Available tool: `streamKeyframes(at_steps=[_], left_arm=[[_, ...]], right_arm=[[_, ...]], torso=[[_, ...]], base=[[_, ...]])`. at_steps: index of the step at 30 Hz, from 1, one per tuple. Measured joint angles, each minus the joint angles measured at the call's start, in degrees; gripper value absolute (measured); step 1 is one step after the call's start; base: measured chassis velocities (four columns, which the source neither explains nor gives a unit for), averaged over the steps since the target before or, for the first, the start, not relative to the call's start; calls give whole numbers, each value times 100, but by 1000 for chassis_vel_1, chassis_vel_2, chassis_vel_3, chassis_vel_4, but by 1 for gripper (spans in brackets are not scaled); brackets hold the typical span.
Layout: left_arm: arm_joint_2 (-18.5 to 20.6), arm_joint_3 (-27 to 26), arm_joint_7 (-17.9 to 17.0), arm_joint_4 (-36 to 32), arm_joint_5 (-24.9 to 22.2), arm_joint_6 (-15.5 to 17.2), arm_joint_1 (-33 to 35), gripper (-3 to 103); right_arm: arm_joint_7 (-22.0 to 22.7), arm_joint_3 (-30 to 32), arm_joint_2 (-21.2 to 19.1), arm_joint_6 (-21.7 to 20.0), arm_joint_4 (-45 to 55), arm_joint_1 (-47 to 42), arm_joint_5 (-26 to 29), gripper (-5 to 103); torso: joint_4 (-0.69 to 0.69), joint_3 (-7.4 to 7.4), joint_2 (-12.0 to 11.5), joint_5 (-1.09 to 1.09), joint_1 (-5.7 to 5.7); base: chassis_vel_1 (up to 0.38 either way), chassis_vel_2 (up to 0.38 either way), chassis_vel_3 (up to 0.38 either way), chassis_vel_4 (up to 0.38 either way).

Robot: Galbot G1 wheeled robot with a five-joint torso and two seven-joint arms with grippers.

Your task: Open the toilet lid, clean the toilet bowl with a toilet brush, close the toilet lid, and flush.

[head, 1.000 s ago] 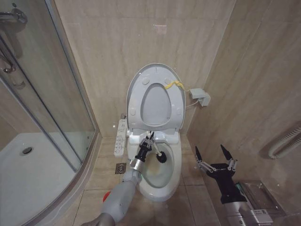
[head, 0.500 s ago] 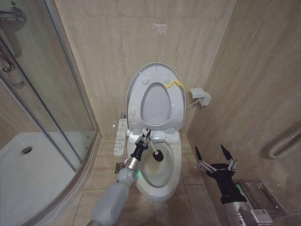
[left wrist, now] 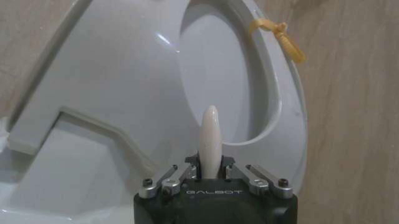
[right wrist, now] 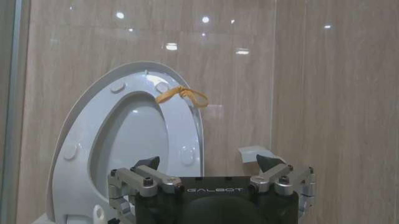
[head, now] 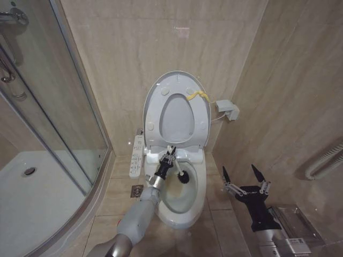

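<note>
Two grippers are in view, and one is at work. Taking the toilet bowl (head: 182,198) as the landmark, the left gripper (head: 169,159) sits over the bowl's rear rim, clenched on the white handle of the toilet brush (head: 181,176). The handle runs slanted from the gripper down into the bowl, so the black bristle head lies inside the basin at its back part, against or just beside the inner wall; contact cannot be confirmed. That slant appears chosen to get the head below the rim while the gripper body stays above the ceramic. In the left wrist view the handle's pale tip (left wrist: 210,140) stands up between the closed fingers, confirming a firm grasp near the upper end of the stick.

Behind the bowl, the toilet lid (head: 177,85) stands raised against the wall tiles together with the seat ring (head: 202,124), its yellow strap (head: 197,96) hanging at the top edge. Both are propped upright so that the basin is fully exposed for scrubbing.

To the right of the bowl and well apart from it, the right gripper (head: 242,178) hangs idle above the floor, fingers spread and holding nothing, clear of the working arm.

Judged stage: scrubbing in progress; closing and flushing not yet done.
</note>
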Motion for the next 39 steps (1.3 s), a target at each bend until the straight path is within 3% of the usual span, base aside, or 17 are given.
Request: streamKeyframes(at_steps=[3,10,13,21,30,33,39], left_arm=[[155,138,-117,-597,10,209,247,20],[748,302,-475,-1550,-8,579,771,20],[937,376,-584,-1868,24,673,1014,20],[1782,592,-1262,-3149,-215,1107,1742,20],[2035,401,-1762,-3737,-463,1305,2547,20],[2057,332,-2134,-4018,-588,1416,2972,20],[2093,322,-2517,-4376,-865,1577,3522,20]], right_arm=[[0,0,0,1,0,1,0,100],[0,0,0,0,0,0,0,100],[0,0,0,1,0,1,0,100],[0,0,1,1,0,0,0,100],[0,0,1,0,0,1,0,100],[0,0,1,0,0,0,0,100],[0,0,0,1,0,0,0,100]], torso=[[-11,0,0,-4,0],[-2,0,0,-2,0],[-5,0,0,-5,0],[-4,0,0,-3,0],[-5,0,0,-3,0],[-5,0,0,-2,0],[-4,0,0,-2,-1]], base=[[0,0,0,0],[0,0,0,0],[0,0,0,0],[0,0,0,0],[0,0,0,0],[0,0,0,0],[0,0,0,0]])
